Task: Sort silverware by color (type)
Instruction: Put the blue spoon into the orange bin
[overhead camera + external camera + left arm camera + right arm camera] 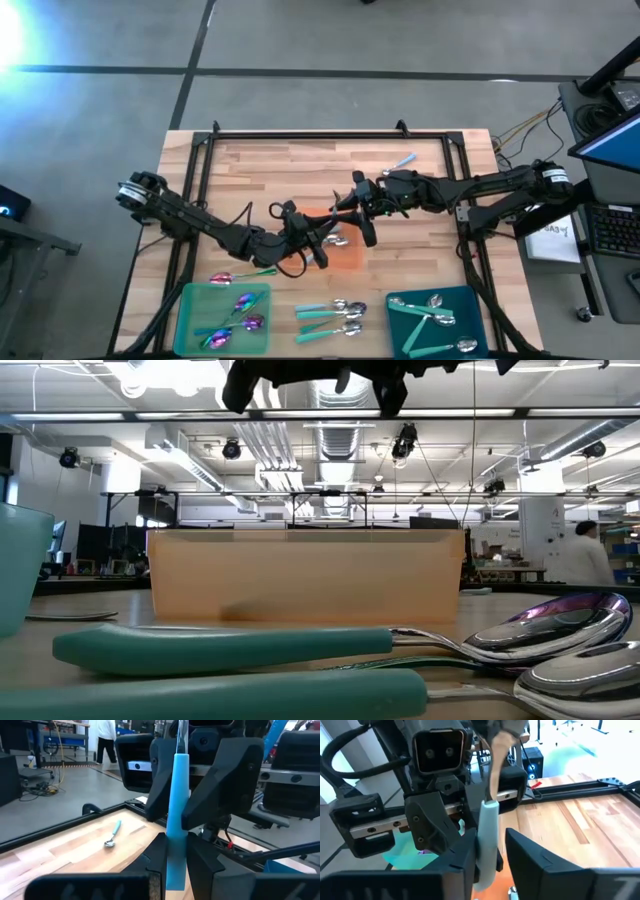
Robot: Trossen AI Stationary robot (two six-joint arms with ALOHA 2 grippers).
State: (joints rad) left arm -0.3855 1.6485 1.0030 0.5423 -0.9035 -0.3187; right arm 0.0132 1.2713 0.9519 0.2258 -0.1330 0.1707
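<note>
Spoon passes between my two hands above the bench (280,170)

Three trays: green tray (190,300), orange tray (345,262), teal tray (472,300). Over the orange one my left hand (322,250) pinches the light-blue spoon (175,810) upright, and my right hand (366,232) sits loosely round it, not clamped. I judge right should close squarely before left lets go. Other spoons, roughly: four in green, four in teal, four loose spoons (335,315), one far spoon (402,160).

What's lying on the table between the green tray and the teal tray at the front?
In the high view, a small cluster of teal-handled spoons lies on the bare wood between the green tray and the teal tray.
</note>
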